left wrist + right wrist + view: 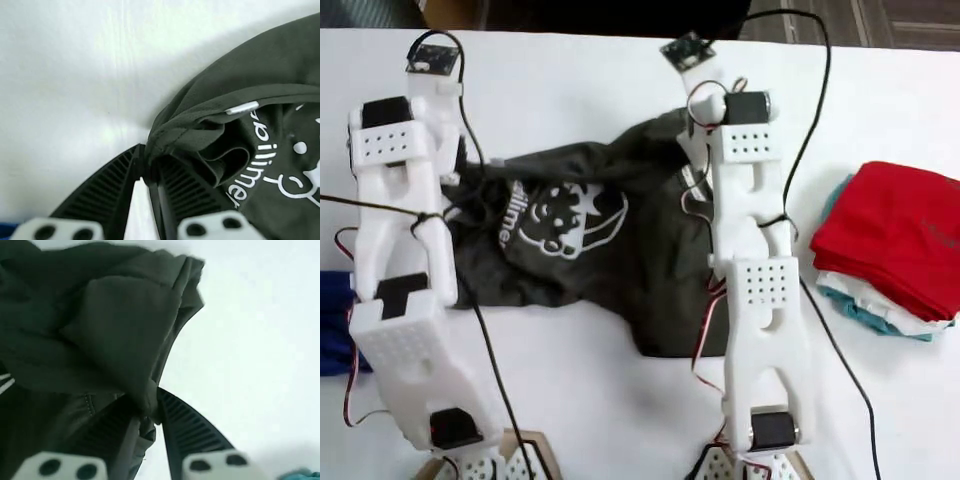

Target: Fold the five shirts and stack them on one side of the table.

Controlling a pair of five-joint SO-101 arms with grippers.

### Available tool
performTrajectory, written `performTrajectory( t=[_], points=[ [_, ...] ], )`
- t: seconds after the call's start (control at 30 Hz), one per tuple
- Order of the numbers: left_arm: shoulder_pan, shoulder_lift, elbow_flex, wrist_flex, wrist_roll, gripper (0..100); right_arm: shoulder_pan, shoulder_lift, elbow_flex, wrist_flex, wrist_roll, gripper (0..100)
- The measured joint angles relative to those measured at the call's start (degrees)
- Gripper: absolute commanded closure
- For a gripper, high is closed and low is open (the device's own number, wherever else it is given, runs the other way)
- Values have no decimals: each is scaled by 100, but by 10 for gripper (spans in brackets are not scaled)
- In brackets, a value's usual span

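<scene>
A dark green shirt (590,245) with a white print lies spread in the middle of the white table, between the two arms. My left gripper (149,172) is shut on the shirt's bunched edge (170,135) at its far left corner (470,170). My right gripper (150,415) is shut on a fold of the same shirt (115,340) at its far right corner (685,135). A stack of folded shirts (890,250), red on top over white and teal, sits at the table's right side.
A blue shirt (335,320) lies at the table's left edge beside the left arm. Black cables (810,130) run over the table near the right arm. Bare white table (590,90) lies beyond the green shirt.
</scene>
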Motion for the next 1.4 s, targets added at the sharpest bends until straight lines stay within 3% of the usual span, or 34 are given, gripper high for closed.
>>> performTrajectory(
  t=[0.23,0.77,1.4],
  points=[
    [-62,-914,0,123,0,976,-53,-422,-396,26,-255,978],
    [-334,-4044,0,1108,0,976,-70,-4501,-448,53,-870,978],
    [-343,-7727,-149,1187,-18,976,-70,-8220,-396,53,-870,979]
  ],
)
